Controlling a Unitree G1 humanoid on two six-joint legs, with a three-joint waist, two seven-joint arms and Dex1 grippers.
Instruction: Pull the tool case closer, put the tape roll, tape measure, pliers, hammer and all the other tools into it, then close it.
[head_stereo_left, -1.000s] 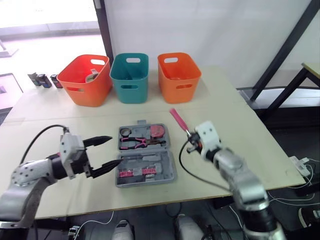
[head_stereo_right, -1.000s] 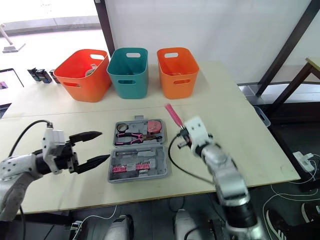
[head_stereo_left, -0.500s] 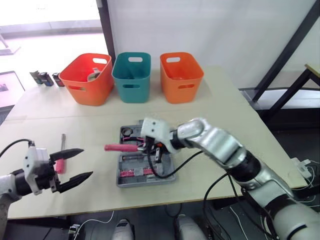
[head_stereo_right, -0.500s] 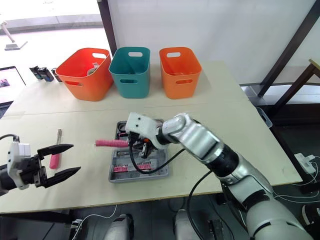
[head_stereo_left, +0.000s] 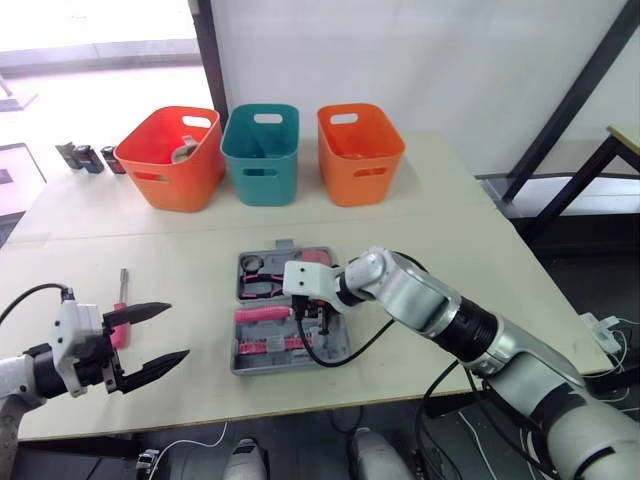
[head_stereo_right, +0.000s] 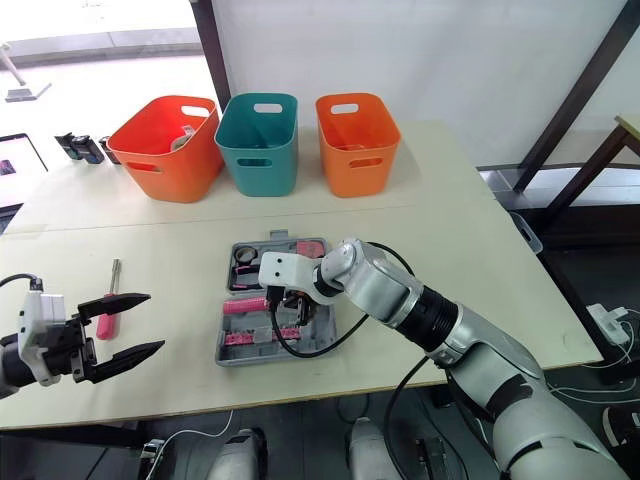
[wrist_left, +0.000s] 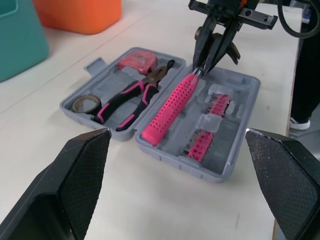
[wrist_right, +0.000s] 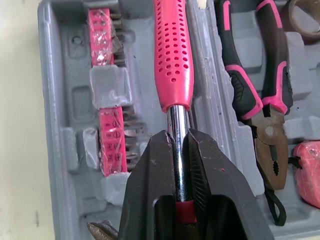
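Note:
The grey tool case (head_stereo_left: 340, 345) lies open mid-table. Its far half holds the tape roll (wrist_left: 82, 103), the pink-and-black pliers (wrist_left: 131, 96) and the pink tape measure (wrist_left: 136, 61). The near half holds rows of bits (wrist_right: 107, 85). The hammer (head_stereo_left: 262, 313) lies across the near half, pink handle pointing left. My right gripper (wrist_right: 177, 135) is shut on its metal shaft, just above the case. My left gripper (head_stereo_left: 177, 331) hovers open and empty near the table's front left. A pink-handled screwdriver (head_stereo_right: 104, 322) lies on the table beside it.
Three bins stand in a row at the back: red-orange (head_stereo_left: 170, 160), teal (head_stereo_left: 260, 155) and orange (head_stereo_left: 360, 155). Small dark objects (head_stereo_left: 88, 158) sit at the far left edge. A black cable loops from my right wrist over the case's front right.
My right gripper has brought the hammer from the right of the case down into the near half. The left gripper has moved a little to the left.

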